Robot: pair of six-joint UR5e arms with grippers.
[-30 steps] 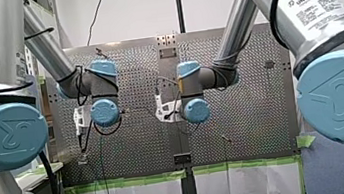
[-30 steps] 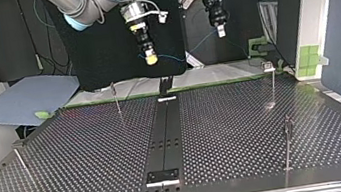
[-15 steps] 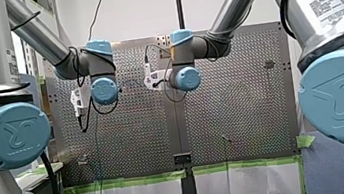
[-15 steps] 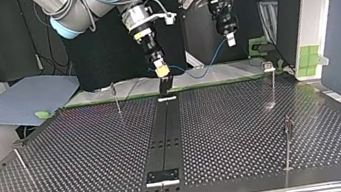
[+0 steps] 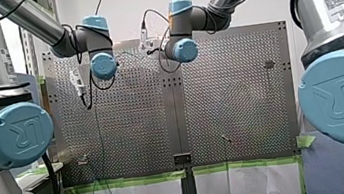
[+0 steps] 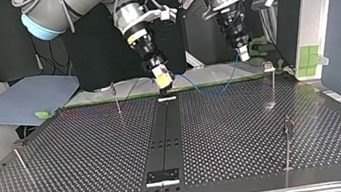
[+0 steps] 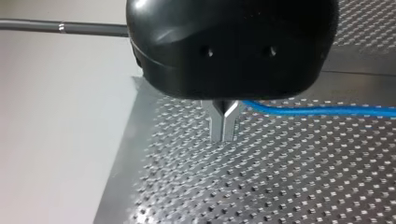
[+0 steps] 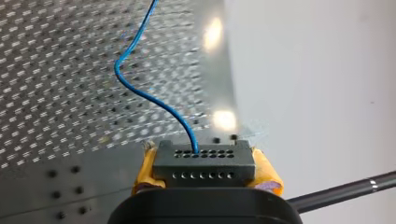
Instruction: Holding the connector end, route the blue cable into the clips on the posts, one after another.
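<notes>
My right gripper point(image 8: 205, 179) is shut on the grey connector block point(image 8: 204, 161), which sits between its yellow pads. The blue cable point(image 8: 140, 88) rises out of the block. In the top view this gripper point(image 6: 162, 77) hangs over the table's far edge near the middle. From there the blue cable point(image 6: 213, 92) sags and climbs to my left gripper point(image 6: 243, 55) at the right. My left gripper's metal fingers point(image 7: 224, 123) are shut on the blue cable point(image 7: 327, 111), which runs off to one side. Thin posts point(image 6: 115, 97) point(image 6: 272, 81) point(image 6: 288, 142) stand on the perforated table point(image 6: 90, 152).
Another post point(image 6: 20, 160) leans at the top view's left edge. A black strip point(image 6: 164, 137) runs down the table's middle. A blue-grey sheet point(image 6: 22, 99) lies beyond the far left corner. Green tape point(image 6: 309, 56) marks the panel at the right.
Both grippers have come up and toward the table's far edge in the top view. The cable between them now sags lower, over the table's rim.
</notes>
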